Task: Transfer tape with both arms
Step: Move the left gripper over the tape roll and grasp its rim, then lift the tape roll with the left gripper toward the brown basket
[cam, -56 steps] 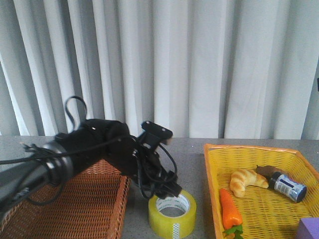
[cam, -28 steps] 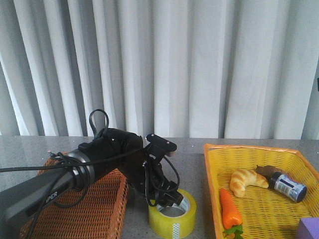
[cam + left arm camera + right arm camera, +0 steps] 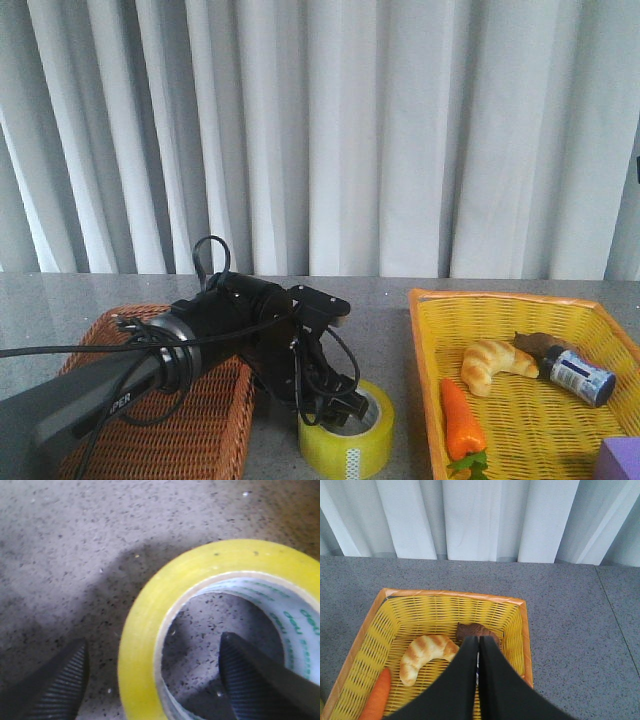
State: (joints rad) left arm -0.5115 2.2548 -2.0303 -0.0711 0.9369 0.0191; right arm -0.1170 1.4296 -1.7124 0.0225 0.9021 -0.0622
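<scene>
Left gripper (image 3: 150, 680): jaws spread wide, straddling one wall of the tape; one ribbed finger (image 3: 55, 687) stands outside the roll, the other (image 3: 255, 685) inside the core. Neither finger clearly presses the wall, so contact is uncertain; nothing is gripped.
Right gripper (image 3: 478, 680): fingers pressed together with nothing between them, hovering above the yellow basket (image 3: 370, 645).
Tape (image 3: 346, 430): lies flat on the grey table (image 3: 385, 310), hole facing up, its axis upright. It sits at about 6 o'clock in the front view, between the wicker basket (image 3: 160, 430) at 8 o'clock and the yellow basket at 4 o'clock.
Left arm (image 3: 190, 350): reaches from 8 o'clock over the wicker basket down to the roll.
Yellow basket contents: croissant (image 3: 495, 362), carrot (image 3: 462, 420), small bottle (image 3: 578, 375).
</scene>
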